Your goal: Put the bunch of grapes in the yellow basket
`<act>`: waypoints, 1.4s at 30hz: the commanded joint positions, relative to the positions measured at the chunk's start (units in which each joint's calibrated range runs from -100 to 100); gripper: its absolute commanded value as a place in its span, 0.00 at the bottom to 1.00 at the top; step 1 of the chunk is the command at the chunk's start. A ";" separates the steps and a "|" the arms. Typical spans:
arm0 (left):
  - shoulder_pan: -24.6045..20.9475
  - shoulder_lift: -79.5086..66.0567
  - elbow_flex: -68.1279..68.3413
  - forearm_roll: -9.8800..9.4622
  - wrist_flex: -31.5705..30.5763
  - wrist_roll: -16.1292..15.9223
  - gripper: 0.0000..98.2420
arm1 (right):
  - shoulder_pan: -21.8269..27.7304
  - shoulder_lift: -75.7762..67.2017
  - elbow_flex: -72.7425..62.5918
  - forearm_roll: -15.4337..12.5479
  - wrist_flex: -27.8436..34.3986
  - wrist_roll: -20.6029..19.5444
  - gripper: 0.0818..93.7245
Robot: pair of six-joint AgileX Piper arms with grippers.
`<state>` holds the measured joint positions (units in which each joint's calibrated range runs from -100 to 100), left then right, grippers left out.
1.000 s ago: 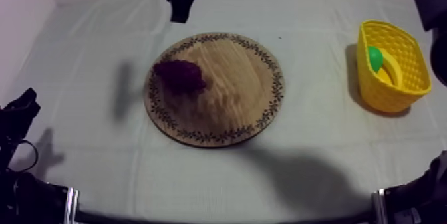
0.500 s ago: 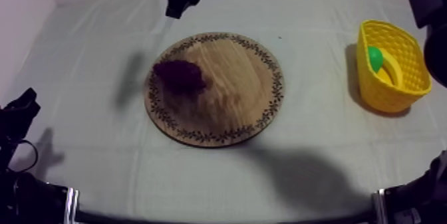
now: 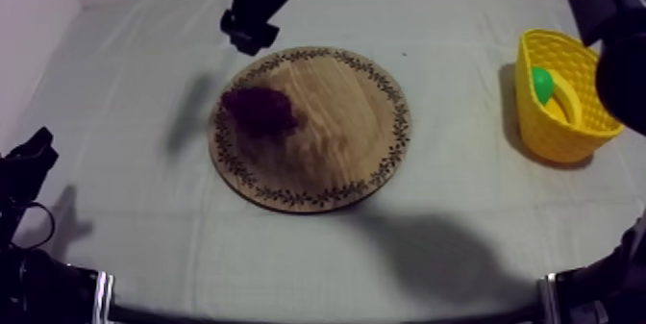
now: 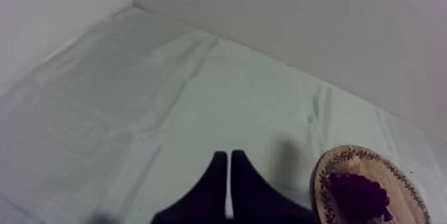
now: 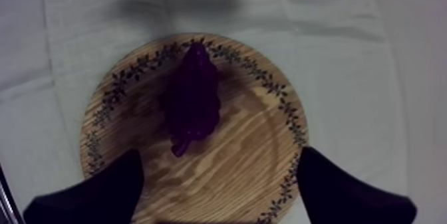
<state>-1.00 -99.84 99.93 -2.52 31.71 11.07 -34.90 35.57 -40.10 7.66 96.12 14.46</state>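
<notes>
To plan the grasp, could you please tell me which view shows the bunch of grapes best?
The right wrist view: the bunch of grapes lies whole, seen from above on the wooden board. The top view shows a small dark clump; the left wrist view, a far-off one.

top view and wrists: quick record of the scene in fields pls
grapes: on board, toward its left in the top view, not gripped
board: mid table
basket: right side of the table, holds banana and pear
right gripper: open, over board near grapes
left gripper: shut, empty, over cloth off the board
</notes>
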 commanded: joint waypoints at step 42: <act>0.02 0.02 -0.04 0.01 -0.03 -0.01 0.00 | -0.30 25.73 -10.50 -0.46 -0.60 -2.31 0.65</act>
<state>-1.00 -99.84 99.93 -2.52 31.72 11.07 -35.26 60.99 -50.37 7.05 95.50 12.05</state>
